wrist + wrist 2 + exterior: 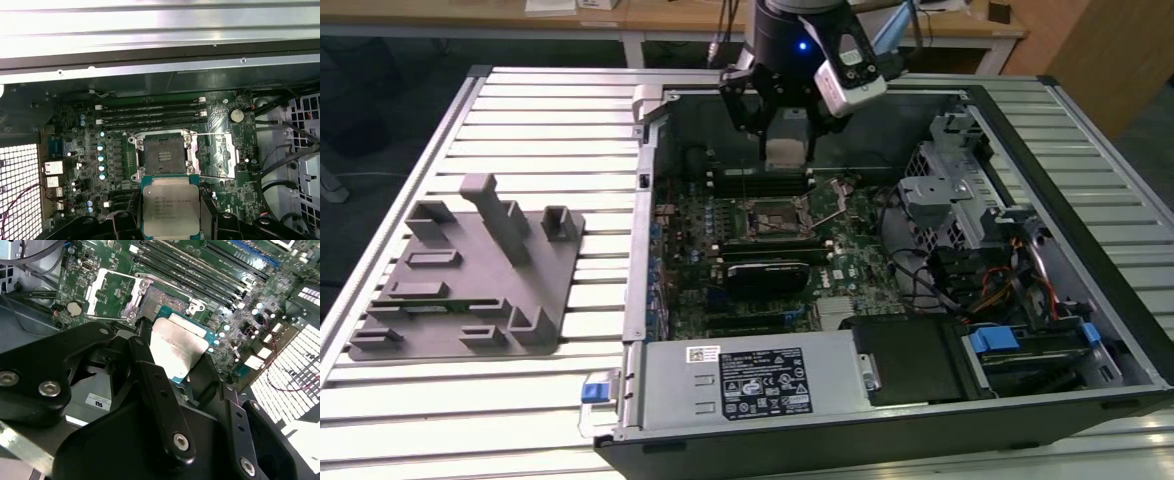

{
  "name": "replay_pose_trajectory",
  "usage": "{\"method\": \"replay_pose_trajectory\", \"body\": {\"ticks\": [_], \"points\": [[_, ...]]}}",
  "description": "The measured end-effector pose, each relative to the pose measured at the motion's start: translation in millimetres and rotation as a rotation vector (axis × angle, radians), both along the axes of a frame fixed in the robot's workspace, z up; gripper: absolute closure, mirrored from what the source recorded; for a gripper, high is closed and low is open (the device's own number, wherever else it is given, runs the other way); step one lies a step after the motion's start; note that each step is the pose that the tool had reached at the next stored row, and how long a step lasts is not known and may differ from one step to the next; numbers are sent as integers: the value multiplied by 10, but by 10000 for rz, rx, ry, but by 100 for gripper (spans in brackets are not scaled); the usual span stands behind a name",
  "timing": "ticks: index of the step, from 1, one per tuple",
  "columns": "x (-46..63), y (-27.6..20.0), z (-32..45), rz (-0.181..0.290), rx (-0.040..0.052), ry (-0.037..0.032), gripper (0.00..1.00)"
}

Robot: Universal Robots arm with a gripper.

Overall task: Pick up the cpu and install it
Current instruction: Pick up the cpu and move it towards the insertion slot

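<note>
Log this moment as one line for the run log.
gripper: shut on cpu | cpu: held over motherboard, not in socket | socket: open, empty | install: not yet done

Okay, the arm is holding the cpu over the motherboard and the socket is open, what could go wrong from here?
The cpu, clamped by its edges in the gripper, hangs clear of the open socket; lowered tilted or offset, it could damage the socket. That edge grip might slip, dropping the chip onto the motherboard. The gripper could also catch the opened retention frame beside the socket.
</note>
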State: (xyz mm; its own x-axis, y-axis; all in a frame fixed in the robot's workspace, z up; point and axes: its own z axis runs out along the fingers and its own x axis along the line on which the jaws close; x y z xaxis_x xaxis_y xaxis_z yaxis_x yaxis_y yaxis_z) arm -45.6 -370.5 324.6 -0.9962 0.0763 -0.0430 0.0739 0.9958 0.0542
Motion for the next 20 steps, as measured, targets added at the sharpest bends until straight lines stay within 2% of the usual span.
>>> {"method": "replay_pose_trajectory", "body": {"ticks": [6,20], "points": [[20,27,-75,1,0,0,45],[31,144,-238,21,0,0,45]]}}
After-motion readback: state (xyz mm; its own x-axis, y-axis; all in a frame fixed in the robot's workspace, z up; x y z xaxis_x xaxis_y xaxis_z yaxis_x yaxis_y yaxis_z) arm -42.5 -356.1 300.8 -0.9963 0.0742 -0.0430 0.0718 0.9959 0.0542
